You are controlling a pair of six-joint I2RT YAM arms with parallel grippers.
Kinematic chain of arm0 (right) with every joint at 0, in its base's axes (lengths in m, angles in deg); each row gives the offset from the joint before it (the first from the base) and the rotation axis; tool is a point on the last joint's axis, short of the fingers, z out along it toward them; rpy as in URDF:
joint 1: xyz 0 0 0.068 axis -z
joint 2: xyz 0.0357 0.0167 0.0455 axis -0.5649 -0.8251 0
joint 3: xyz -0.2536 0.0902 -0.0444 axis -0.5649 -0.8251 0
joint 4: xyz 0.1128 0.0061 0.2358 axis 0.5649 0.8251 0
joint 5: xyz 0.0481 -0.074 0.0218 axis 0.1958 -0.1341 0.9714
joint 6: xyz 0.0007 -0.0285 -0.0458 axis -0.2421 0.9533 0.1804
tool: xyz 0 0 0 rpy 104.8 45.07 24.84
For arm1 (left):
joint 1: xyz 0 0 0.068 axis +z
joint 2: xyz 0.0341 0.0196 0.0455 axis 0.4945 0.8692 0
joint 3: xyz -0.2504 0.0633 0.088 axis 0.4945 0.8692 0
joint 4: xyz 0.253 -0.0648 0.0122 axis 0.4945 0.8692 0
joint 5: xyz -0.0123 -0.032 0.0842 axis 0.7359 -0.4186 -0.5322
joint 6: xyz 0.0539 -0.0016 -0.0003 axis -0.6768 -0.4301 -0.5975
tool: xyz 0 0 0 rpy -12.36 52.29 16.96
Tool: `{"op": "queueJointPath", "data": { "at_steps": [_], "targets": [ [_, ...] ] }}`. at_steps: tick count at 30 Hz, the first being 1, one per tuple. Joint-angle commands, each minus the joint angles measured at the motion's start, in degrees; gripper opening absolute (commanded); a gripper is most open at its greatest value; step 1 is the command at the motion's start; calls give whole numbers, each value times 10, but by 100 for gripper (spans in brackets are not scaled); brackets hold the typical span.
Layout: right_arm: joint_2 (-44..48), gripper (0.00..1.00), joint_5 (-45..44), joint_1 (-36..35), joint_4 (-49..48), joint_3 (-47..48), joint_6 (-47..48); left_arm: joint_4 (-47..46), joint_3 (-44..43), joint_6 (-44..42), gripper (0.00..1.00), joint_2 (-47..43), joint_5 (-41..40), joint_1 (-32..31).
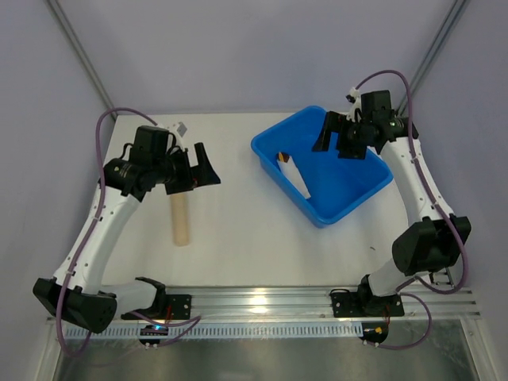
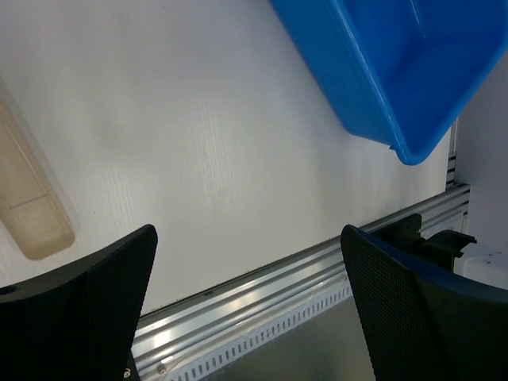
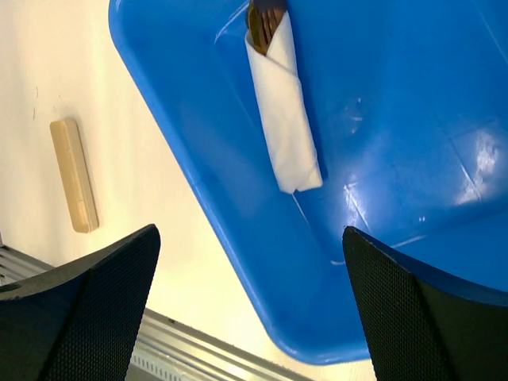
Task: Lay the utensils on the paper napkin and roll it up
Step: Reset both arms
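The paper napkin (image 1: pixel 297 178) (image 3: pixel 284 119) lies rolled up as a white bundle inside the blue bin (image 1: pixel 349 181) (image 3: pixel 397 119). The gold-bronze ends of the utensils (image 3: pixel 264 20) (image 1: pixel 282 157) stick out of the roll's far end. My right gripper (image 1: pixel 337 143) (image 3: pixel 250 309) hangs open above the bin, apart from the roll and holding nothing. Over the left side of the table my left gripper (image 1: pixel 198 171) (image 2: pixel 250 309) is open and empty too, well away from the bin.
A tan oblong box lies on the white table below the left gripper. The bin's corner (image 2: pixel 381 63) shows in the left wrist view. A metal rail (image 1: pixel 254 302) runs along the near edge.
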Motion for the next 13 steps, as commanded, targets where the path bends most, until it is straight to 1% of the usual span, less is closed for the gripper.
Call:
{"op": "queueJointPath", "data": {
  "at_steps": [1, 4, 5, 7, 8, 9, 10, 11, 12, 13],
  "targets": [
    [35, 100, -31, -11, 84, -13, -33, -30, 17, 16, 99, -42, -11, 4],
    [71, 100, -58, -41, 121, -25, -25, -41, 47, 51, 99, -76, -41, 4],
    [83, 100, -62, -41, 121, -36, -23, -41, 47, 61, 99, -76, -41, 4],
    [108, 99, -59, -59, 111, -59, -26, -62, 82, 82, 99, -100, -43, 4],
    [123, 100, -50, -65, 102, -89, -28, -75, 100, 98, 99, -111, -41, 5],
    [152, 99, -35, -72, 84, -106, -41, -110, 140, 135, 99, -130, -32, 5],
    [164, 99, -24, -73, 77, -125, -49, -132, 161, 152, 99, -138, -9, 5],
    [174, 99, -17, -73, 71, -164, -55, -154, 183, 171, 99, -146, 1, 5],
    [191, 99, -13, -73, 57, -181, -56, -210, 230, 211, 99, -160, 21, 5],
    [199, 99, -13, -73, 49, -196, -55, -252, 255, 230, 99, -166, 43, 5]
  ]
}}
